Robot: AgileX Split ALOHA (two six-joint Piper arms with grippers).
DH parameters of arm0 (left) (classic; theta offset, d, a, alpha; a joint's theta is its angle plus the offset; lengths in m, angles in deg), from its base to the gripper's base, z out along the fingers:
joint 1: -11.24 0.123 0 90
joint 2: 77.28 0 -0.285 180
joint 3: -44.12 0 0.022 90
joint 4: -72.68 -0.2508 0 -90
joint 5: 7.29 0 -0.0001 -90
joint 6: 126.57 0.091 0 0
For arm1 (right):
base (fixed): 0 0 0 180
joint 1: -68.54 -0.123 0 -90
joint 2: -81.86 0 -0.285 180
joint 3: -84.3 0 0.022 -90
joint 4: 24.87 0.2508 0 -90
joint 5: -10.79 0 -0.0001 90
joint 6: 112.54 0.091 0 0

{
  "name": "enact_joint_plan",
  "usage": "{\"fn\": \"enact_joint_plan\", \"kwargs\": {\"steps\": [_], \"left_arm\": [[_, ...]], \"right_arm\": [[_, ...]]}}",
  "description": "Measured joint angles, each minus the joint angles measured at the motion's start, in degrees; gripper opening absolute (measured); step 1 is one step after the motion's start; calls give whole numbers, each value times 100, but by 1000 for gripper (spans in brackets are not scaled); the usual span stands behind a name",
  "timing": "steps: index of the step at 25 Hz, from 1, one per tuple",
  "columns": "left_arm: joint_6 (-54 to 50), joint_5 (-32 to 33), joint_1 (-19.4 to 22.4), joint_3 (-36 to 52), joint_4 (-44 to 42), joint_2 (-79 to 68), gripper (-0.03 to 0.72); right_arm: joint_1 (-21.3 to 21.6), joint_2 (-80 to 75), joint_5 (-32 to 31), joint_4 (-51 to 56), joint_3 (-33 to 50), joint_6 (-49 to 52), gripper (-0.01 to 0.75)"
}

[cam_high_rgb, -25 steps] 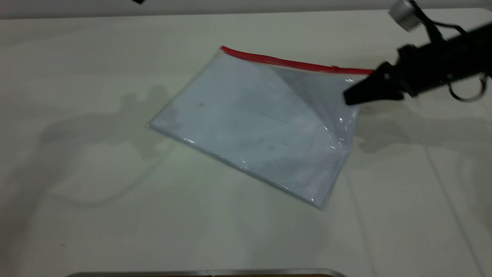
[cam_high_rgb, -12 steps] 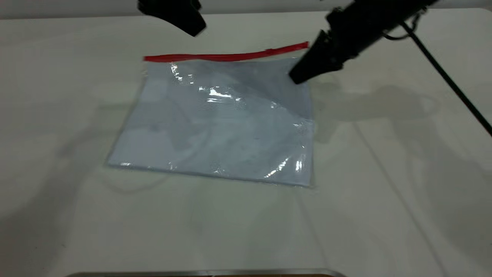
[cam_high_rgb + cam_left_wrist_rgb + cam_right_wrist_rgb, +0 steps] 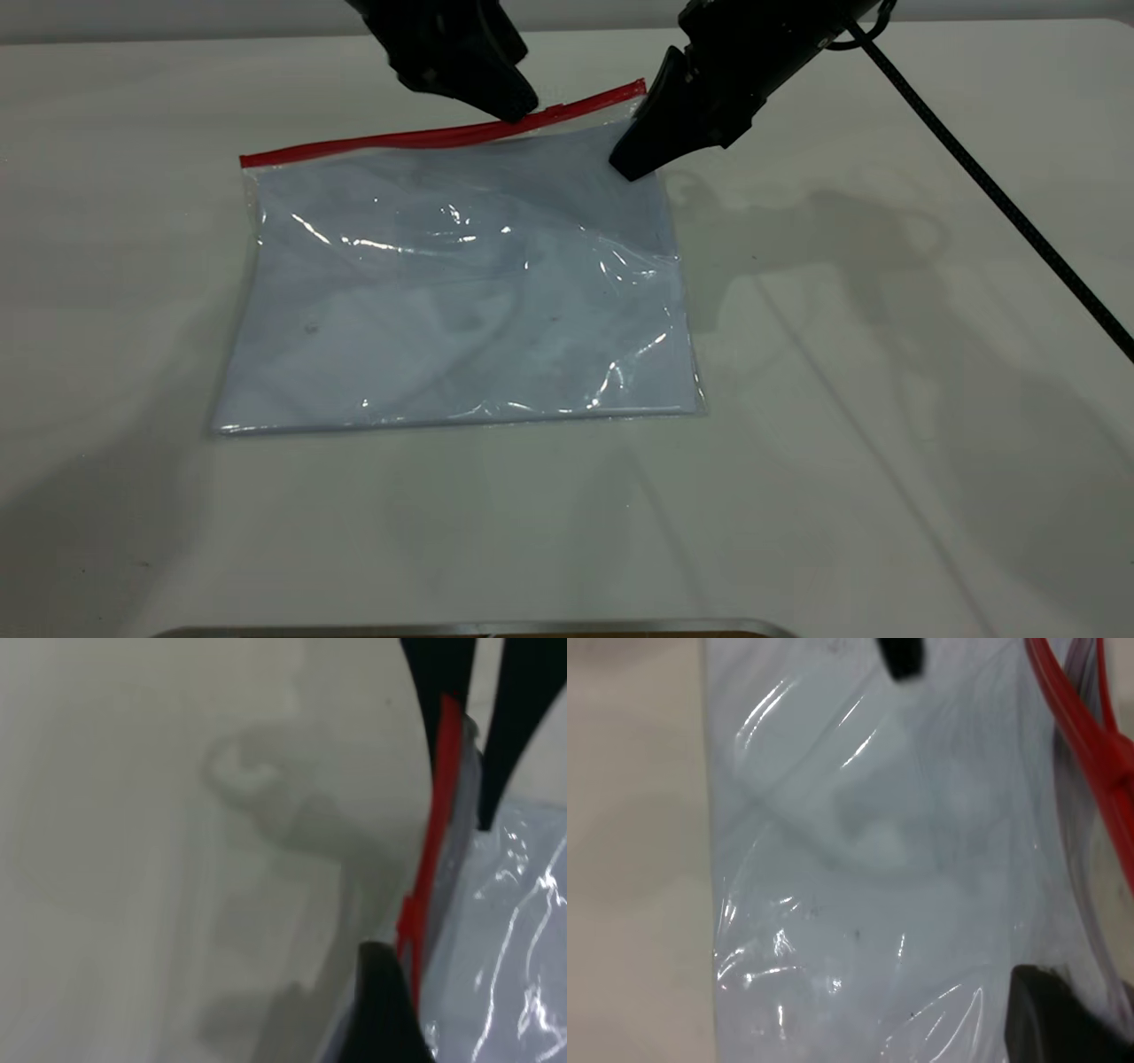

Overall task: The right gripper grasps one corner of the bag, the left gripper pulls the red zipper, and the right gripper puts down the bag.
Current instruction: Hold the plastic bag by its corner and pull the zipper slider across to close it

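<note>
Left wrist, right wrist and exterior: red zipper (image 3: 431, 859) slider

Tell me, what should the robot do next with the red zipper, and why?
Probably the left end effector should close on the red zipper and slide toward its far end. Its fingers straddle the red strip in the left wrist view, while the right end effector is at the bag near the corner.

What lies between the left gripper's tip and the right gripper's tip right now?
In the exterior view, only a short run of the red zipper and clear bag plastic lies between the left gripper and the right gripper.
</note>
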Motion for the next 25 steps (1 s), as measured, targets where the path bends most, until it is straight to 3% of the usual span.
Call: {"fn": "enact_joint_plan", "kwargs": {"steps": [14,25], "left_arm": [[57,-71,-68,-560,517,-625,559],[82,-65,-87,-560,521,-631,344]], "right_arm": [[0,0,30,-12,-4,-44,33],[0,0,42,-12,-4,-49,33]]}}
